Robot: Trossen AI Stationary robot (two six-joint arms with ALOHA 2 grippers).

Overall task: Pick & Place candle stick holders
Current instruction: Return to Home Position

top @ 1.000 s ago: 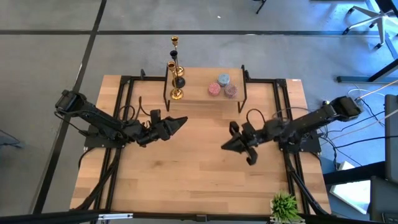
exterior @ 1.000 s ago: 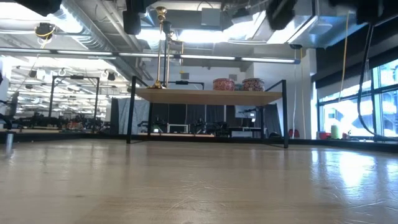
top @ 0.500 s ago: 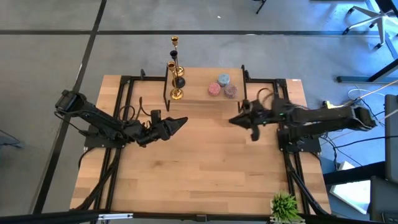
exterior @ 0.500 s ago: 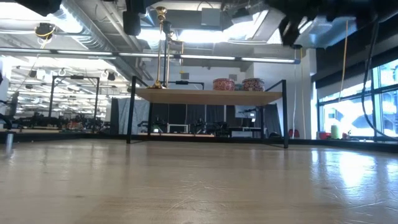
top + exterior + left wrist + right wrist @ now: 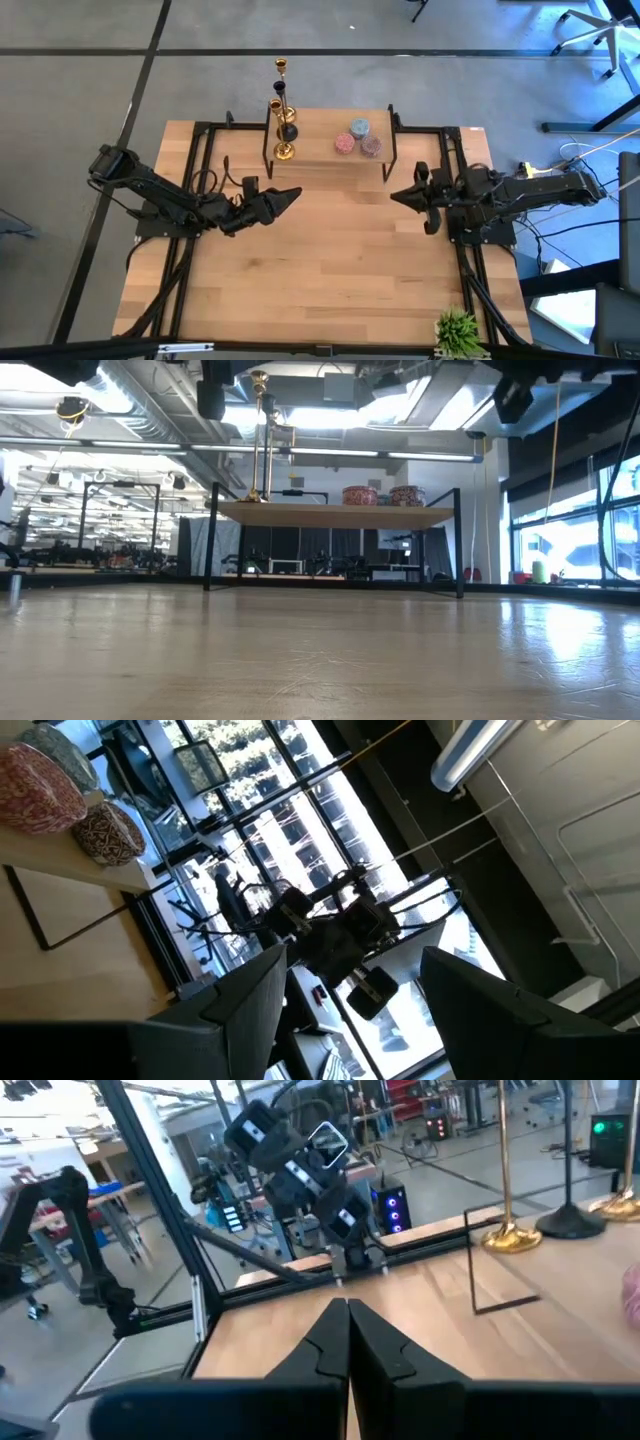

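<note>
Two slim gold candle stick holders stand upright by their bases on the left end of a raised wooden shelf (image 5: 330,140) at the table's far side. Both have gold bases (image 5: 285,152); the dark base between them belongs to a third, black holder. Both also show in the low view (image 5: 262,440) and the right wrist view (image 5: 503,1170). My left gripper (image 5: 292,195) (image 5: 352,960) is open and empty above the table, near the shelf's left legs. My right gripper (image 5: 397,195) (image 5: 348,1305) is shut and empty, near the shelf's right legs.
Three small round patterned tins (image 5: 358,138) sit on the shelf's right half. The shelf stands on thin black metal legs (image 5: 388,165). A small green plant (image 5: 457,330) stands at the table's near right corner. Bare wooden tabletop (image 5: 320,270) lies between the arms and the near edge.
My right gripper has swung from the table's middle toward the far edge, then back toward the right edge, ending beside the shelf's right legs. My left arm and the candle stick holders have kept still.
</note>
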